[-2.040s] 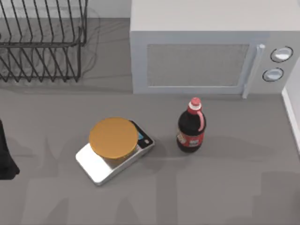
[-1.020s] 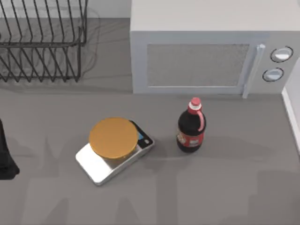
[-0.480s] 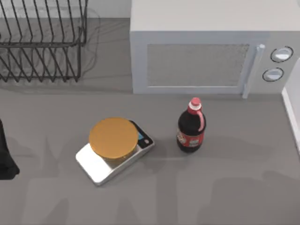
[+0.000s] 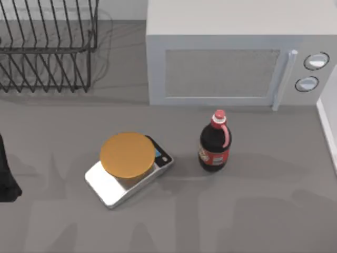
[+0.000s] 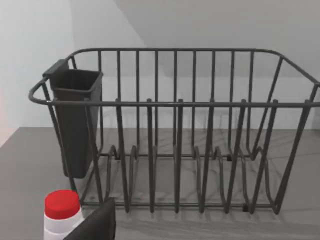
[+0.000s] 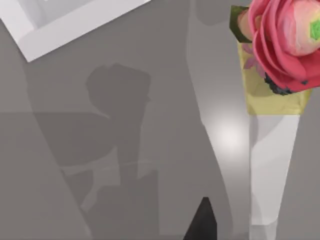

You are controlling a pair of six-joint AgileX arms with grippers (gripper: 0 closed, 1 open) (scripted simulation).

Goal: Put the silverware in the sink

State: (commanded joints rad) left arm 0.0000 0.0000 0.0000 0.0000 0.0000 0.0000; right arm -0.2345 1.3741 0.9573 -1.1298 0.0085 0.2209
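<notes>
The silverware is out of view, and so is the sink. My left arm (image 4: 5,176) is a dark shape at the table's left edge. A dark part of my left gripper (image 5: 95,225) shows in the left wrist view, facing a black wire dish rack (image 5: 175,130) with a dark cutlery cup (image 5: 75,120) on its side. A dark tip of my right gripper (image 6: 202,225) hangs over bare grey table in the right wrist view.
The dish rack (image 4: 47,47) stands back left and a white microwave (image 4: 231,63) behind the middle. A silver scale with an orange top (image 4: 128,155) and a cola bottle (image 4: 214,142) stand mid-table. There are also a red-capped white bottle (image 5: 62,215), a pink flower (image 6: 285,40) and a white raised edge (image 6: 75,25).
The shadows on the table's front right have shifted a little. The scale, the bottle and my left arm have not moved.
</notes>
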